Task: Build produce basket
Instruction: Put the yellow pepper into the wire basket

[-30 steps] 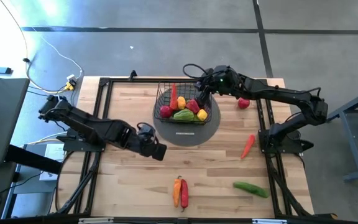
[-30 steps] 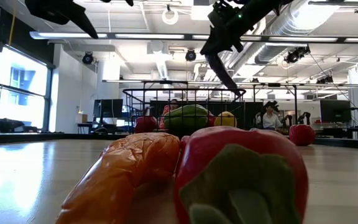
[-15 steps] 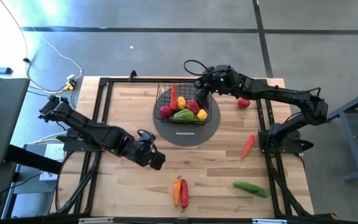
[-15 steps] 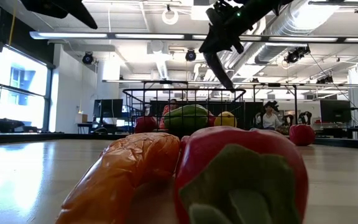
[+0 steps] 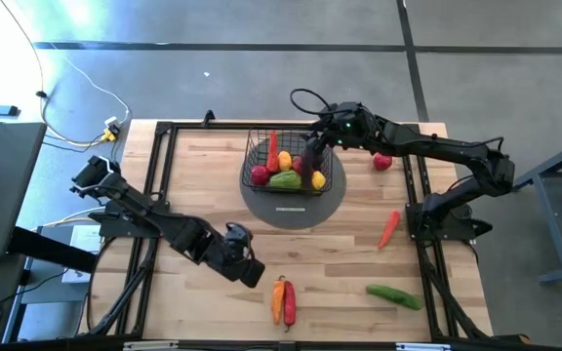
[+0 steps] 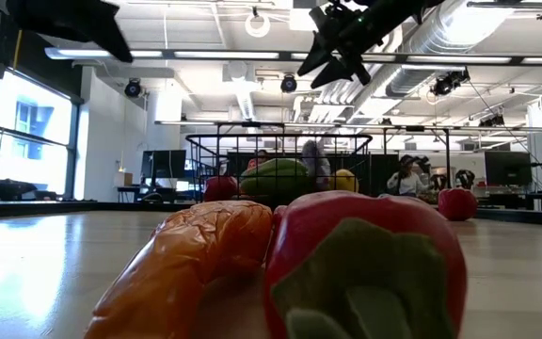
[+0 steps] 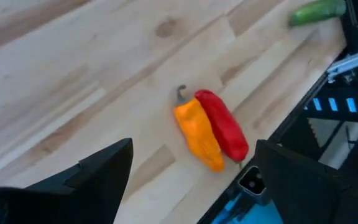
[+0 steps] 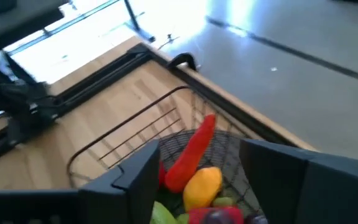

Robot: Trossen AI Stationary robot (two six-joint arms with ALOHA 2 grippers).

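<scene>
The black wire basket (image 5: pixel 285 162) stands on a round grey mat and holds several pieces of produce: a long red pepper (image 8: pixel 191 151), yellow lemons, a tomato, a green piece and a purple piece (image 6: pixel 313 160). My right gripper (image 5: pixel 310 148) hangs open above the basket's far right corner, touching nothing. My left gripper (image 5: pixel 252 276) is open over the near middle of the table, just left of an orange pepper (image 7: pixel 197 134) and a red pepper (image 7: pixel 222 124) that lie side by side on the wood.
Loose on the table's right half lie a red tomato (image 5: pixel 382 162), a thin red pepper (image 5: pixel 388 229) and a green cucumber (image 5: pixel 393 295). A black frame rail (image 5: pixel 159 185) borders the table. Bare wood lies between the basket and the near pepper pair.
My left gripper has swung from the table's left middle toward the near edge, closing on the orange and red pepper pair. My right gripper has stayed above the basket rim. A purple piece now shows inside the basket.
</scene>
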